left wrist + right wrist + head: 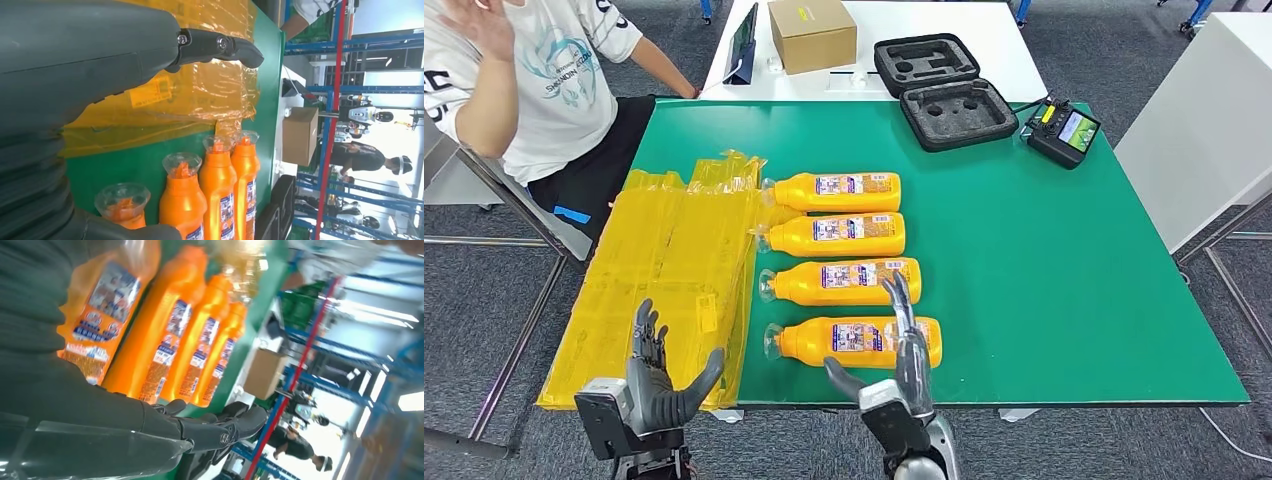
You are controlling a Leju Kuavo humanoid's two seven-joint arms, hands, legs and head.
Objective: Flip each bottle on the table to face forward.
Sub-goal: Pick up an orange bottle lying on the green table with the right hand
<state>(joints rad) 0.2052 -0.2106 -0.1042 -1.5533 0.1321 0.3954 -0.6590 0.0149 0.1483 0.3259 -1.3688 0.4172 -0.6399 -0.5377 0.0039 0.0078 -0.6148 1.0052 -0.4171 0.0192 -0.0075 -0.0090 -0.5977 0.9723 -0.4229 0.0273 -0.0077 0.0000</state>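
Observation:
Several orange bottles lie on their sides in a column on the green table (1044, 270), clear caps to the left, labels up. The nearest bottle (854, 340) (100, 315) lies just ahead of my right hand (894, 375), which is open with fingers stretched up over the bottle's right half and thumb out to the left. The other bottles (839, 282) (834, 234) (836, 190) lie beyond it. My left hand (659, 385) is open at the table's near left edge, over the yellow plastic. The left wrist view shows the bottles' caps (180, 165) beyond the fingers (220, 47).
A crumpled yellow plastic sheet (664, 270) (200, 95) covers the table's left part. At the far edge sit an open black foam case (944, 90) and a controller (1064, 130). A cardboard box (812, 35) stands on the white table behind. A person (534, 80) sits at far left.

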